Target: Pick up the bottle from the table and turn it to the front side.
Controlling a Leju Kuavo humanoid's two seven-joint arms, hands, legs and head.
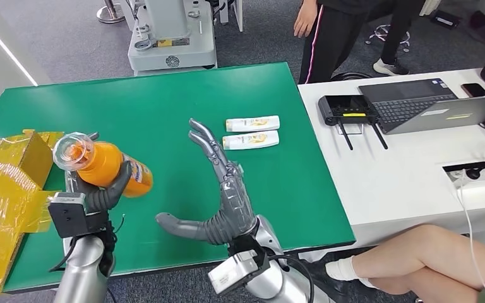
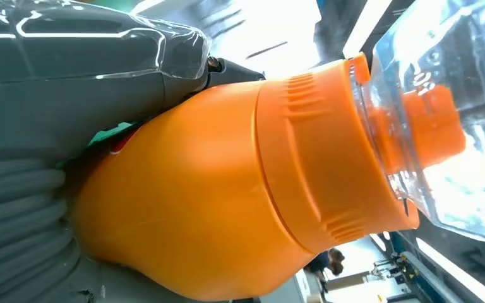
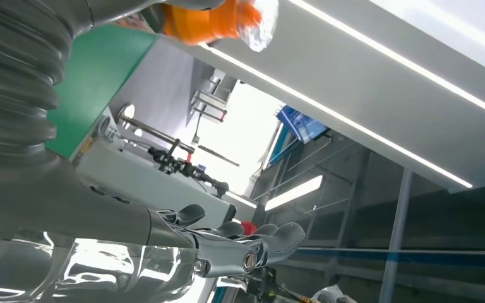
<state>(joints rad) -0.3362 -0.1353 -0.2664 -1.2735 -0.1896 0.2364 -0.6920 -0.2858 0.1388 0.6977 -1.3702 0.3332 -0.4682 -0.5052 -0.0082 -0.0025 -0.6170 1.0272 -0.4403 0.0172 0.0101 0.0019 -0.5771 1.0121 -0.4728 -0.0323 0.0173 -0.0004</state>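
Gripped in the left hand clear of the green desk, orange plastic bottle with clear cap tilted for turning, right hand spread, empty, ready to assist

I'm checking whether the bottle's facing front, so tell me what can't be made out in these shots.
- Orange bottle label: head view, partly covered by the left hand, print too small to read.
- Same bottle in the left wrist view: too close, lower body hidden behind the hand, label side hidden.
- Two white bottles: head view, text too small.
- Right hand: open, palm side turned away.
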